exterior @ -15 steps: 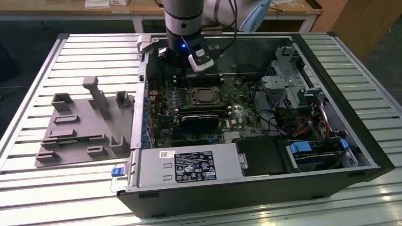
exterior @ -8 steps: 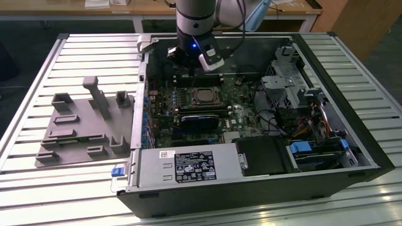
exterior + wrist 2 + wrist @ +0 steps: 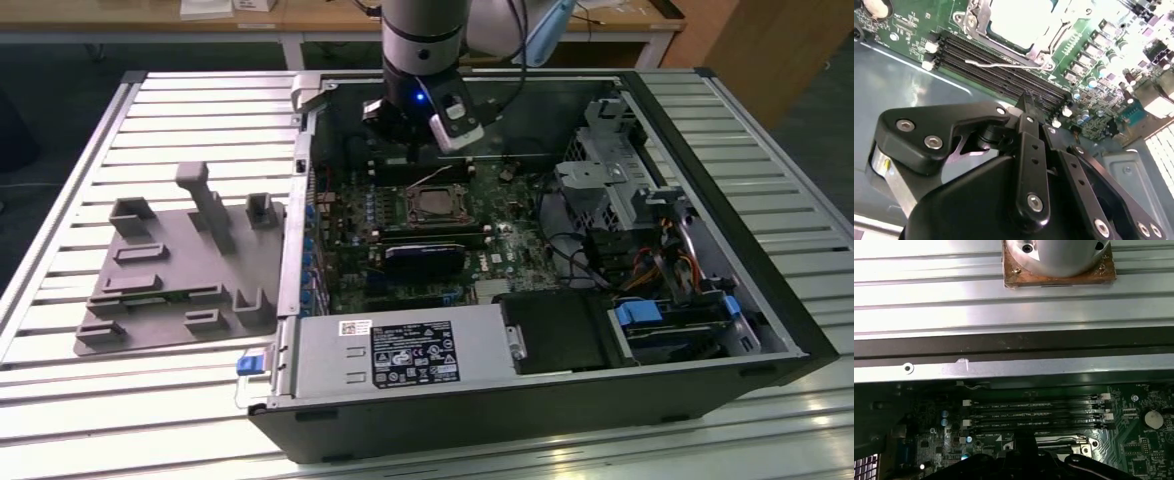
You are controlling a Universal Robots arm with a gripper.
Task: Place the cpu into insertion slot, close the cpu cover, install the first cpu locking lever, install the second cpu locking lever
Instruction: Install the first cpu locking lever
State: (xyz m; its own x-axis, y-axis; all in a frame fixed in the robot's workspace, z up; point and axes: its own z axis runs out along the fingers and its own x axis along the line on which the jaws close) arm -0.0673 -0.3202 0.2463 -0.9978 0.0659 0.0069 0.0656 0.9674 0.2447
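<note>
The hand (image 3: 1025, 101) is seen with its fingers together, and nothing is held. It is placed just above the memory slots (image 3: 979, 57). A thin wire lever (image 3: 1004, 64) is laid along them. The cpu (image 3: 1014, 17) is set in the slot (image 3: 1026, 48), flat, silver top up. It is square, so no long side is shown. The cover (image 3: 973, 20) looks shut. The lever looks not yet locked.

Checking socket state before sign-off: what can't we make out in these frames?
1. cpu: second wrist view, top washed out by glare and cut by the picture edge; seating unclear.
2. insertion slot: first wrist view, mostly behind the gripper.
3. cpu cover: exterior view, too small to tell whether it is latched.
</note>
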